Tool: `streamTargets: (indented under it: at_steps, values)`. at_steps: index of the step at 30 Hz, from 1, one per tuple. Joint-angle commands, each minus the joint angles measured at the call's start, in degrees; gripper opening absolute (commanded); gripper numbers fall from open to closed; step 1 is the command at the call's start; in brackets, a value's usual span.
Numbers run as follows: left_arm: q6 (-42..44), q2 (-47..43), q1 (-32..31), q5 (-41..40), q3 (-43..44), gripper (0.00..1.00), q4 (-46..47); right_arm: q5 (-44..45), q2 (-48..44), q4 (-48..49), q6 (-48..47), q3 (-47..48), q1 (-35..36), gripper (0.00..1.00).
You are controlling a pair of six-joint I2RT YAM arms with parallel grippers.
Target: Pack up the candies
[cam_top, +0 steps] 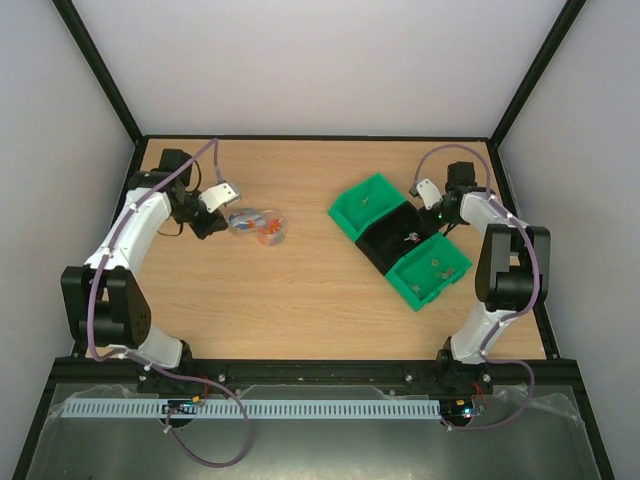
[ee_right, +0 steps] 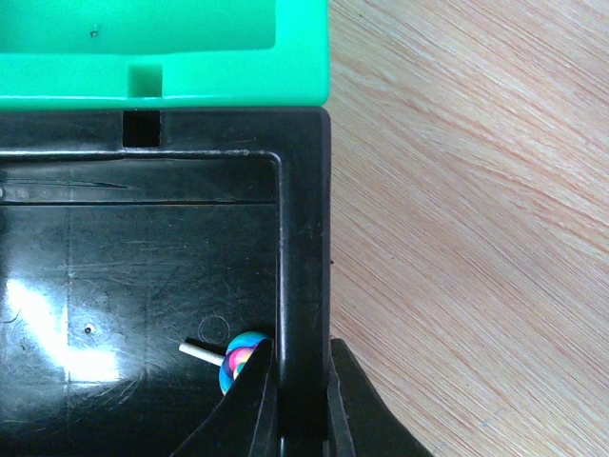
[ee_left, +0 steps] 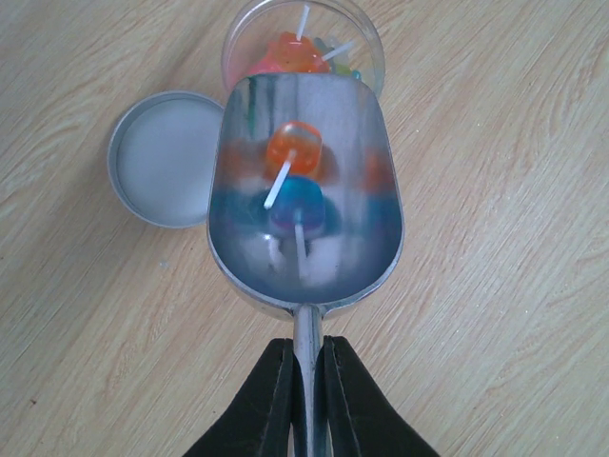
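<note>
The candies here are small lollipops on white sticks. An orange one and a blue one lie in a metal scoop. My left gripper is shut on the scoop's handle. The scoop hovers just left of a clear jar holding more candies. My right gripper is shut on the side wall of a black bin, with one finger inside and one outside. A multicoloured lollipop lies in that bin, next to the inner finger.
The jar's round metal lid lies flat on the table behind the scoop. The black bin sits between two green bins; the nearer green one holds a few small pieces. Bare wooden table separates jar and bins.
</note>
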Motion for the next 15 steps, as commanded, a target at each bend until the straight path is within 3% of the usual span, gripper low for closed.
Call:
streamTargets:
  at_steps: [1,15]
  values:
    - [-0.35,1.75,-1.90,-2.62,2.92,0.02,-3.98,1.76,1.58,-0.55,-2.84,1.03,-1.19,0.09]
    - [-0.45,4.53,-4.04,-7.19,6.61,0.02,-7.01,3.85,5.48,1.02,-5.09,6.07,-4.06,0.33]
